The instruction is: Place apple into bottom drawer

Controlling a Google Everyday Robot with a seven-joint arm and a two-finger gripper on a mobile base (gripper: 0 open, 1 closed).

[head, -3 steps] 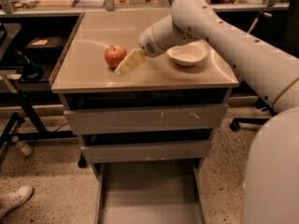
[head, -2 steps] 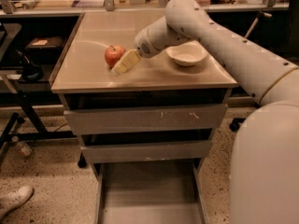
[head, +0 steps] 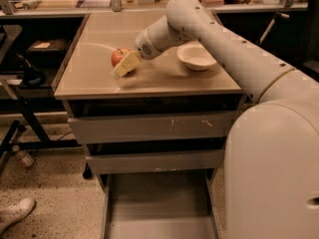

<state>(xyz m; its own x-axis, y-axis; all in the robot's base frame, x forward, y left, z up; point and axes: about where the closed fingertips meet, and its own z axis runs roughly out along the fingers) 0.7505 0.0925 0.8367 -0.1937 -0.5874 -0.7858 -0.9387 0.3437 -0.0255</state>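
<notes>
The red-orange apple (head: pixel 117 57) sits on the tan cabinet top (head: pixel 99 78), left of centre. My gripper (head: pixel 125 65) reaches in from the right on the white arm and lies against the apple's front right side, low over the top. It hides part of the apple. The bottom drawer (head: pixel 158 205) is pulled out at floor level below the cabinet, and its grey floor is bare.
A white bowl (head: pixel 196 57) stands on the top to the right of the apple, under my arm. Two shallower grey drawers (head: pixel 149 128) are closed above the open one. My white base fills the right side. A shoe (head: pixel 15 214) lies on the floor at lower left.
My gripper has moved left along the top, closing the gap to the apple. The apple, bowl and drawers have stayed put.
</notes>
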